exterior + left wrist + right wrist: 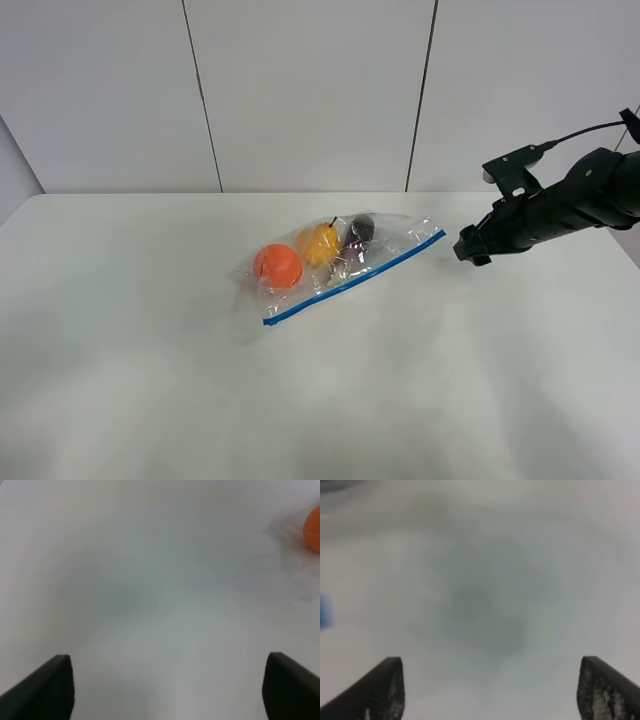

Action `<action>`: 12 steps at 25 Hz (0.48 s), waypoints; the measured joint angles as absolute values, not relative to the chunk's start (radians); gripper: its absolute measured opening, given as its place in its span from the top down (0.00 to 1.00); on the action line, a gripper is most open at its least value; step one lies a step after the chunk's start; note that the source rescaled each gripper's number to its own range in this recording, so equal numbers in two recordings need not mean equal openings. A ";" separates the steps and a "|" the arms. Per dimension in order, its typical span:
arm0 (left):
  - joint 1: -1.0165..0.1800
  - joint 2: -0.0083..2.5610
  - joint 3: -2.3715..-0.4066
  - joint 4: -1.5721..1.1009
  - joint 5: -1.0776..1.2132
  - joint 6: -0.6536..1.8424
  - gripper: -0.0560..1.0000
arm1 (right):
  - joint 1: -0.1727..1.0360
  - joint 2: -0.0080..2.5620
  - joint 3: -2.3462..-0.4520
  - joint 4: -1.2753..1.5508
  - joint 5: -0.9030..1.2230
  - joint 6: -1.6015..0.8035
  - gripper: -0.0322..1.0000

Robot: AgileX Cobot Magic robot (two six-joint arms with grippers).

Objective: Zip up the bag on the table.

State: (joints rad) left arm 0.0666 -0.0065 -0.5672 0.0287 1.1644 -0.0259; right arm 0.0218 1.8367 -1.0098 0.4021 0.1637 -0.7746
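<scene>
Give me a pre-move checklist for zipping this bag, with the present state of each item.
1. The bag lies flat on the table, with nothing on top of it: ok.
2. Blue zipper strip faces the front and is in full view: ok.
3. Whether the zipper strip is already sealed: cannot tell.
4. Right gripper is open and empty, beside the strip's right end and not touching it: ok.
5. Left gripper is open and empty over bare table; the orange fruit shows at the edge of its wrist view: ok.
6. A gripper pinning the bag against sliding: not ok, neither touches it.
</scene>
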 joint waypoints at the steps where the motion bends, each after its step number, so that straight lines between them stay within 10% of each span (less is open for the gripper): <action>1: 0.067 -0.006 -0.567 0.029 1.164 -0.026 0.01 | 0.015 1.837 -1.010 0.374 0.140 -0.716 0.16; 12: 0.067 -0.006 -0.567 0.029 1.164 -0.026 0.01 | -0.151 1.837 -1.010 0.347 0.200 -0.069 0.16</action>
